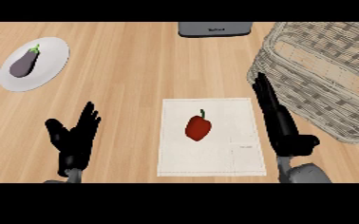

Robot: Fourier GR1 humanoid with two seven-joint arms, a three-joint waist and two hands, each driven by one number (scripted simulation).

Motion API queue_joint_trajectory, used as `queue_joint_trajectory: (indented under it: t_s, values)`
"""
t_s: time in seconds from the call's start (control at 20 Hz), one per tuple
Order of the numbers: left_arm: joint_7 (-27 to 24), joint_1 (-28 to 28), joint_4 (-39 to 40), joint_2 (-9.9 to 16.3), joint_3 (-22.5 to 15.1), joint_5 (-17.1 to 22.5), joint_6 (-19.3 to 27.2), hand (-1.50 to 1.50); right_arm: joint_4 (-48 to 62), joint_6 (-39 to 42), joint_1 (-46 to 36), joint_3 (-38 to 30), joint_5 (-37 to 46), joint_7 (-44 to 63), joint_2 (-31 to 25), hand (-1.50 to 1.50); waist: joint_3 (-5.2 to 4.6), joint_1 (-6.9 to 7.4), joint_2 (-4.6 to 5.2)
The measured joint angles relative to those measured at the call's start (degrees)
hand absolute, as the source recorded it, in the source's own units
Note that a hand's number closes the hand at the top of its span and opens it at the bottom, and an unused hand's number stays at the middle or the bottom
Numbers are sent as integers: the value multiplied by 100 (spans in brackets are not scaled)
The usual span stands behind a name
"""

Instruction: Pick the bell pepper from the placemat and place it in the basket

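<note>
Red bell pepper lying near the middle of the pale placemat, well clear of all four of its edges, bare cloth on every side. Long axis running up and down the view, green stem pointing away toward the far side of the table, slightly tilted. Wicker basket beyond the placemat's right far corner, its near rim just past the mat's right edge, open wood between mat and weave. Right hand along the placemat's right edge, fingers straight and together, stretched toward the basket, thumb sticking out to the right, released, grasping nothing. Left hand well left of the placemat, palm open, fingers spread and up, empty, resting. Far left of the placemat, a white plate bearing an eggplant; beyond the mat's far edge, a grey appliance.
</note>
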Motion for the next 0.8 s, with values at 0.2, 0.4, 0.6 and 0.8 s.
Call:
queue_joint_trajectory:
  t_s: [0.2, 0.4, 0.6, 0.8]
  values:
    - [125, -59, -85, 239, -61, -146, -156, 0, 16, -475, -712, -111, 122, 314, 426, 150, -103, 100, 54]
    - [164, -123, -82, 496, -226, -259, -543, 0, 291, -851, -1652, 194, 651, 593, 761, 150, -143, 235, 80]
    - [248, -150, -161, 667, -345, -288, -842, 0, 986, -1662, -2323, 942, 1163, 822, 1204, -150, -162, 397, 103]
    - [357, -140, -161, 799, -319, -241, -998, 0, 1721, -2580, -2985, 1477, 1790, 1680, 1376, -150, -183, 401, 88]
